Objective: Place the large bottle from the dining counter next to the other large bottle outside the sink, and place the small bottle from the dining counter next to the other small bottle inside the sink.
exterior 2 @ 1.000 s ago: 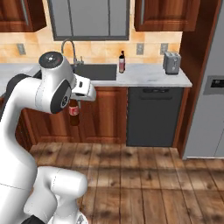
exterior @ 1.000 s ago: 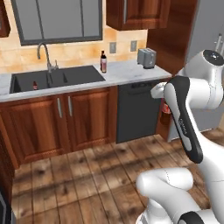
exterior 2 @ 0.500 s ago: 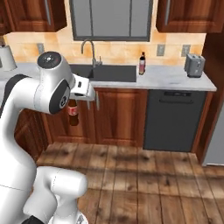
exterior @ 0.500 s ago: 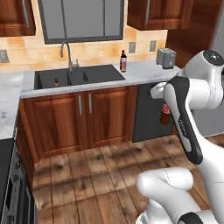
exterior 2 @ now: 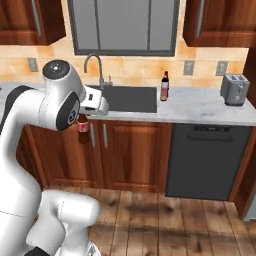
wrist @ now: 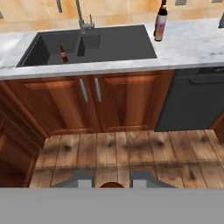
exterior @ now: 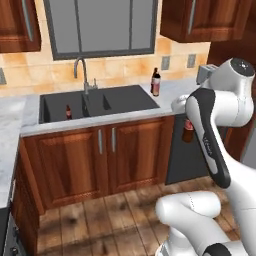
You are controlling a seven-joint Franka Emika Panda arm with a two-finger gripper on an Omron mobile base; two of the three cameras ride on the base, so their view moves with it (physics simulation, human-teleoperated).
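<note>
Sink (exterior: 95, 107) now nearer and centred as the base drives in; gripper (exterior 2: 85, 116) stays clamped on small bottle (exterior 2: 83, 129), its mate (wrist: 64, 54) at ten o'clock; drop-off close.

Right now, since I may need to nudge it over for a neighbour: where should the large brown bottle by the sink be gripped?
Probably the long neck, coming down from above. The large brown bottle stands upright on the marble worktop, its neck is the slimmest part, and the tiled wall close behind leaves little room for a side approach.
</note>
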